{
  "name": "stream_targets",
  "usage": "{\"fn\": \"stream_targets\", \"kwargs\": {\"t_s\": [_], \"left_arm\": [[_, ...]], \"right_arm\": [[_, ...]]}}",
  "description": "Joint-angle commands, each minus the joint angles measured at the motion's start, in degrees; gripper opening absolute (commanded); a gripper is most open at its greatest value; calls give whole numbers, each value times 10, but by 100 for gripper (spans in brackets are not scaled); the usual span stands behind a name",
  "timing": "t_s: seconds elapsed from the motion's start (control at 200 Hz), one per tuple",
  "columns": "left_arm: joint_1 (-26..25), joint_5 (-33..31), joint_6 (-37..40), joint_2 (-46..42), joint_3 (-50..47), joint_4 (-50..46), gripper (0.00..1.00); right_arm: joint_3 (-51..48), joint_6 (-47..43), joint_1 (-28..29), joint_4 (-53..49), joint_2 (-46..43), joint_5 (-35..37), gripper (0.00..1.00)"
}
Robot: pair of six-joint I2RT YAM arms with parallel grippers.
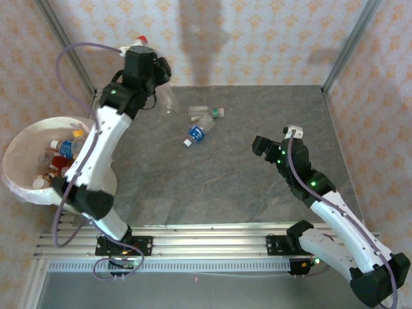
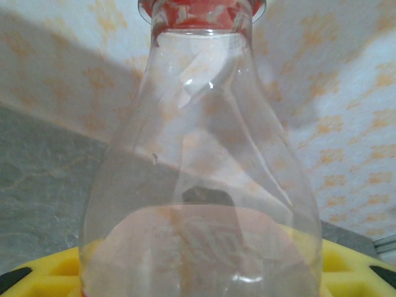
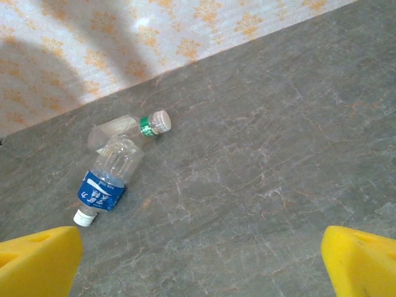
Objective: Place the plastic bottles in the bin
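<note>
In the top view, the left gripper (image 1: 161, 77) is raised near the far wall (image 1: 257, 38), clamped on a clear bottle (image 1: 168, 98). The bin (image 1: 19, 148) lies well behind it and to its left, close to that arm's base, with collected bottles (image 1: 61, 149) inside. We judge the carry to be the main risk. The route back runs past the frame post (image 1: 71, 45) and the arm's own slack cable (image 1: 67, 55). A release short of the rim would drop the bottle onto the table (image 1: 225, 187). There is open room to the gripper's right and behind it. The right gripper (image 1: 261, 145) hovers spread wide, with a blue-labelled bottle (image 1: 196, 132) and a green-banded bottle (image 1: 206, 111) ahead of it and to its left.

In the left wrist view, the clear bottle (image 2: 204, 154) stands directly between the yellow fingers (image 2: 352, 272), gripped low on its broad body with its red cap farthest from the gripper. The wall of the bottle looks thin and slick, so we expect it could buckle or slide out on a quick swing.

In the right wrist view, the right gripper (image 3: 198, 272) has its jaws fully apart and nothing between them. The blue-labelled bottle (image 3: 108, 176) and the green-banded bottle (image 3: 133, 128) lie ahead and to the left, touching or overlapping. Closing on one may nudge the other and send it rolling toward the wall beyond them. To the gripper's right and straight ahead the table is bare, which leaves plenty of room for an approach.
</note>
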Motion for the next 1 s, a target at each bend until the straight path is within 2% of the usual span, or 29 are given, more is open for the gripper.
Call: {"fn": "stream_targets", "kwargs": {"t_s": [0.0,0.05,0.13,0.19,0.485,0.696,0.851,0.896,0.996], "left_arm": [[2,-53,65,-71,-7,-19,49],[3,-94,90,-90,-2,-34,49],[7,-209,128,-106,17,-70,49],[22,-266,149,-113,37,-96,48],[147,-357,235,-148,50,-126,49],[233,-380,248,-138,42,-166,49],[304,-412,237,-166,-36,-177,49],[334,-400,237,-188,-77,-159,49],[393,-329,254,-238,-163,-114,49]], "right_arm": [[0,-17,2,45,4,-4,99],[1,-22,2,53,8,-3,99],[5,-27,2,60,18,-3,99],[11,-29,2,62,25,-4,99],[17,-26,2,83,61,-19,99],[49,-24,2,67,90,-42,99],[53,-15,2,67,93,-46,99],[55,-16,2,65,94,-47,99],[68,-33,2,48,101,-53,99]]}}
